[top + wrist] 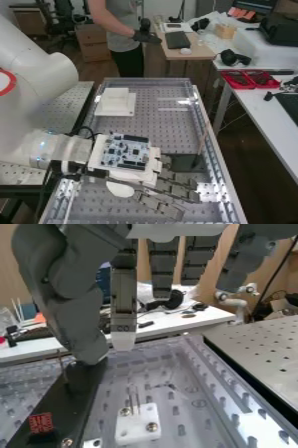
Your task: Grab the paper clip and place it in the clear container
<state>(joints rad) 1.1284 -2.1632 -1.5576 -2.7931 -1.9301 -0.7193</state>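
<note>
In the high view the hand (pixel 174 187) is low over the near half of the perforated bench, with its fingers spread out toward the right side. The wrist view has the hand (pixel 123 299) with straight fingers and a straight thumb, nothing held between them. Below the fingers, a white block (pixel 138 425) carries two thin upright metal prongs. Beyond it a small thin shape (pixel 167 386) lies on the bench surface; I cannot tell whether it is the paper clip.
A dark plate (pixel 66 396) with a small red block (pixel 41 422) lies beside the white block. Farther up the bench sits a white stepped block (pixel 116 104). Raised rails (pixel 207 135) edge the bench. Red trays (pixel 249 79) stand on the white side table.
</note>
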